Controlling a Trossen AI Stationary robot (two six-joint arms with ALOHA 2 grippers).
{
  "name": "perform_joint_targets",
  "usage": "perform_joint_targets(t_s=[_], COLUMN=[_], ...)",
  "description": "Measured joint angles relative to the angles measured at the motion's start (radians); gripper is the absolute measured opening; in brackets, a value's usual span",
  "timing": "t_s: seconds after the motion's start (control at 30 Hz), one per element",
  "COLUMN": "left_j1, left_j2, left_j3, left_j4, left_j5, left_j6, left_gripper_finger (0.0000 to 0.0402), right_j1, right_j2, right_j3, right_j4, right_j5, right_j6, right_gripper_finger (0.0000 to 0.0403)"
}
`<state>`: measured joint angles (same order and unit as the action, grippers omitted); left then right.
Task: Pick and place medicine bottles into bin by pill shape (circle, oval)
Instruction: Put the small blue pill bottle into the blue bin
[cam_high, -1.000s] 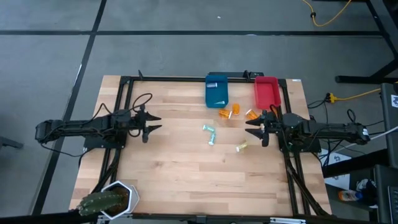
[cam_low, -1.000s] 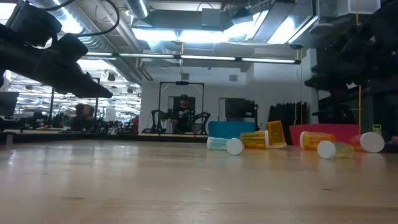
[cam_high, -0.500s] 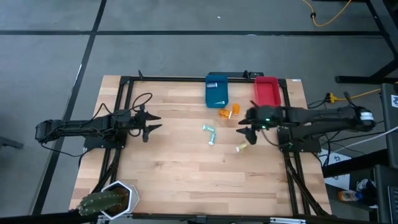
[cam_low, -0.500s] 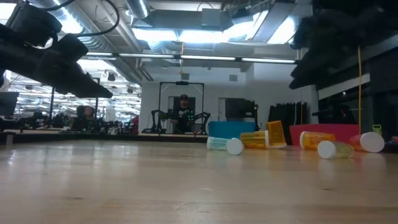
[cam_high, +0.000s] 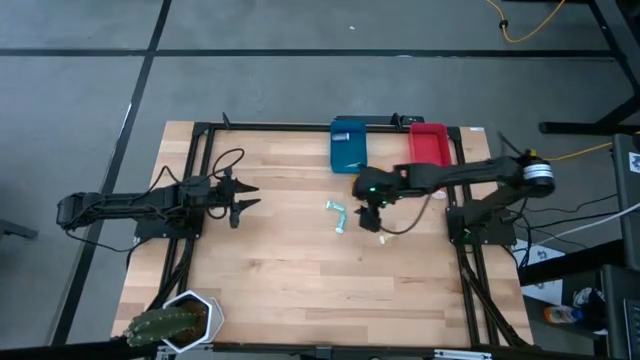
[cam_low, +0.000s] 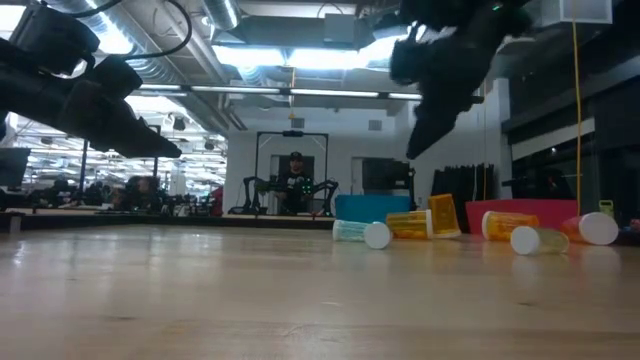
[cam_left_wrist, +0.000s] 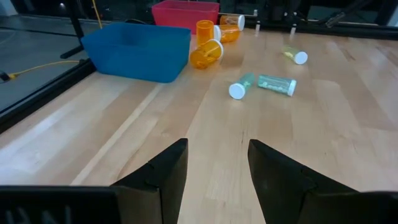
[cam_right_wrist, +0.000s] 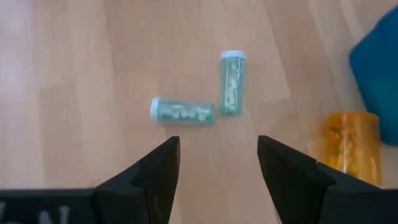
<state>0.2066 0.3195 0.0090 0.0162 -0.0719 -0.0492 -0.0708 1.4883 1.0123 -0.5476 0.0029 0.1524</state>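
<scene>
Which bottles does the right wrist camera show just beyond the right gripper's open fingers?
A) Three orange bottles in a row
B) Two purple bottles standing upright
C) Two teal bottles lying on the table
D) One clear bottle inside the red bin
C: just past the open right gripper, two teal bottles lie on their sides on the wood, one orange bottle off to the side near the blue bin.

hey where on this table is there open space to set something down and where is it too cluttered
Bare wood runs between the left gripper and the two teal bottles, and across the table edge nearest the potted plant. It is crowded by the blue bin and red bin, where the orange bottles lie and the right gripper hovers.
</scene>
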Motion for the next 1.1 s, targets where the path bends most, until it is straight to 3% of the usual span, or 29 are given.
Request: perform_joint_targets(t_s=[0.4, 1.1], left_j1=[0.000, 0.000], left_j2=[0.000, 0.000], left_j3=[0.000, 0.000], left_j4=[0.000, 0.000], left_j5=[0.000, 0.000], left_j6=[0.000, 0.000], left_gripper_finger=[0.0163, 0.0163], right_j1=[-0.055, -0.080], right_j2=[0.307, 0.482], right_j3=[0.177, 0.204], right_j4=[0.020, 0.090], right_j5=[0.004, -0.026], right_j6=[-0.057, -0.052], right_gripper_finger=[0.0217, 0.0216])
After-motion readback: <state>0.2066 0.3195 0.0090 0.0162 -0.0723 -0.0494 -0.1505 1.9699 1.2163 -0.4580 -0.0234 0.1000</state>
